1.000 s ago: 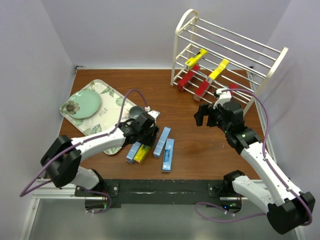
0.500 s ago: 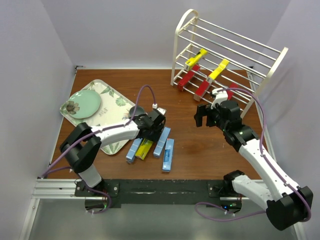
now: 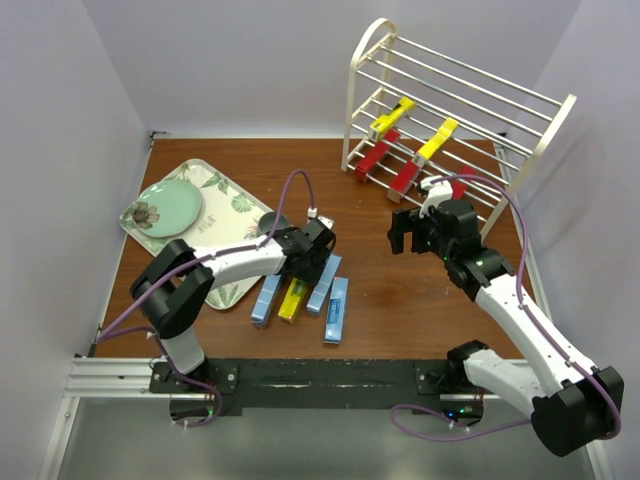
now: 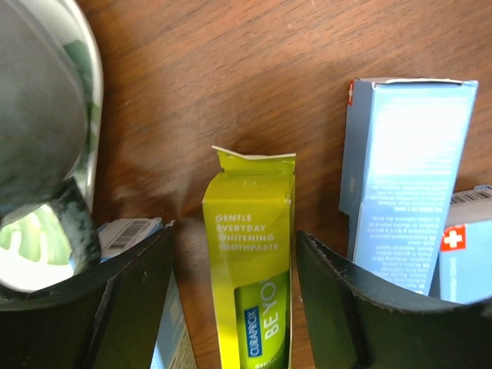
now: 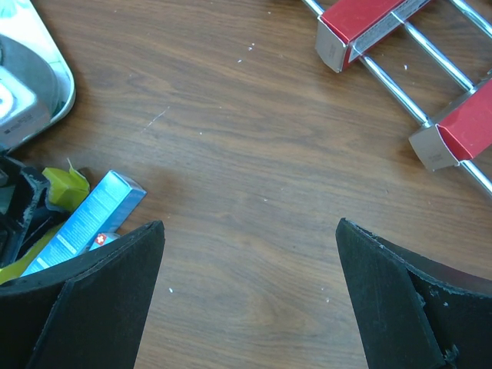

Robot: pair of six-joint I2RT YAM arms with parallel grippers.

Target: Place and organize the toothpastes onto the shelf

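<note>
A yellow toothpaste box [image 3: 292, 298] lies on the table among three light blue boxes [image 3: 338, 310]. My left gripper [image 3: 312, 262] is open and straddles the yellow box [image 4: 250, 254], its fingers [image 4: 346, 307] on either side with gaps, not touching it. A blue box [image 4: 403, 184] lies just right of it. On the shelf [image 3: 450, 110] lie two yellow boxes [image 3: 437, 140] and two red boxes [image 3: 375, 158]; a third red one is partly hidden behind my right arm. My right gripper [image 3: 408, 235] is open and empty above bare table [image 5: 250, 307], with red boxes [image 5: 369, 19] ahead of it.
A leaf-patterned tray [image 3: 215, 180] with a green plate [image 3: 165, 208] sits at the left. A grey mug [image 3: 272, 222] stands at the tray's corner, close beside my left wrist [image 4: 38, 115]. Walls close in on the left, right and back.
My left gripper has moved only a little and still sits over the yellow box in the pile. The right arm has barely moved.
</note>
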